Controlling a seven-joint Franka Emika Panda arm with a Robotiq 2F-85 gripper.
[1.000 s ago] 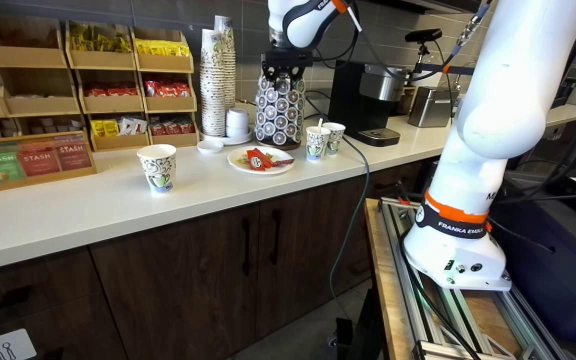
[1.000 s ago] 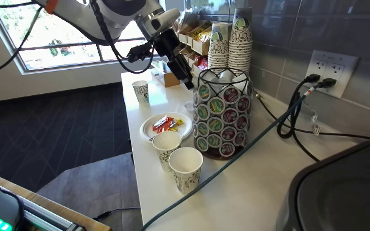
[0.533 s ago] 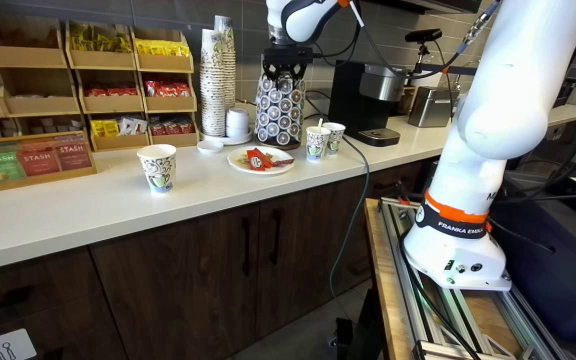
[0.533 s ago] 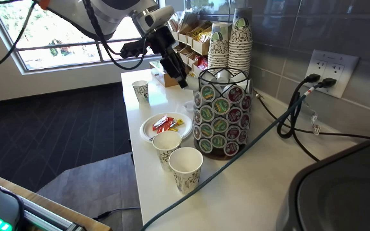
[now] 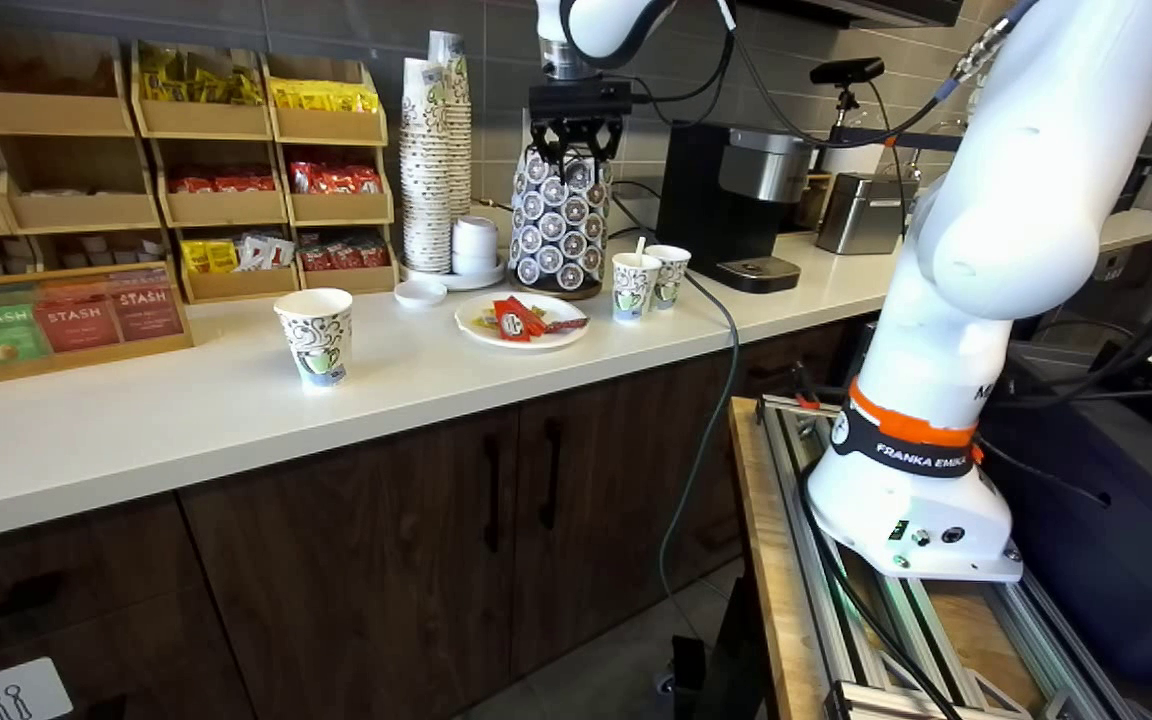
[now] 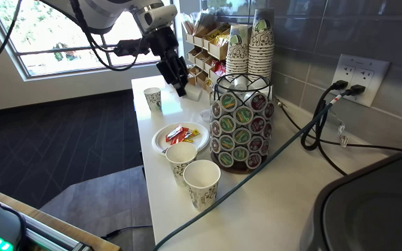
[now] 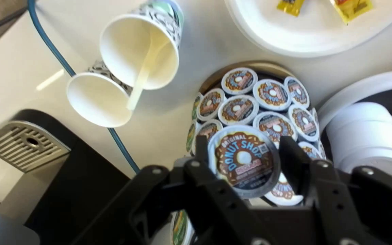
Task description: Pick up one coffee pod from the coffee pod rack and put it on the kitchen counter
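Observation:
The coffee pod rack (image 5: 561, 294) stands upright on the pale kitchen counter (image 5: 386, 385), full of pods, in both exterior views (image 6: 234, 170). My gripper (image 6: 181, 91) is left of the rack's upper part in an exterior view, clear of it and above the counter. It is shut on one coffee pod (image 6: 193, 92), which lies tilted at the fingertips. In the wrist view the pod's brown donut-label lid (image 7: 244, 161) faces the camera between the two fingers (image 7: 244, 141). The rack's pods show behind it. In an exterior view the gripper (image 5: 581, 165) covers the rack's top front.
A plate with packets (image 6: 155, 139) and two paper cups (image 6: 202, 181) stand near the rack; another cup (image 5: 314, 335) is farther along. Tall cup stacks (image 5: 426, 170) and a coffee machine (image 5: 726, 190) flank the rack. A teal cable (image 6: 243, 181) crosses the counter.
My gripper has drawn back from the rack, leftward in an exterior view, with the pod now out of the rack. The rack has turned slightly.

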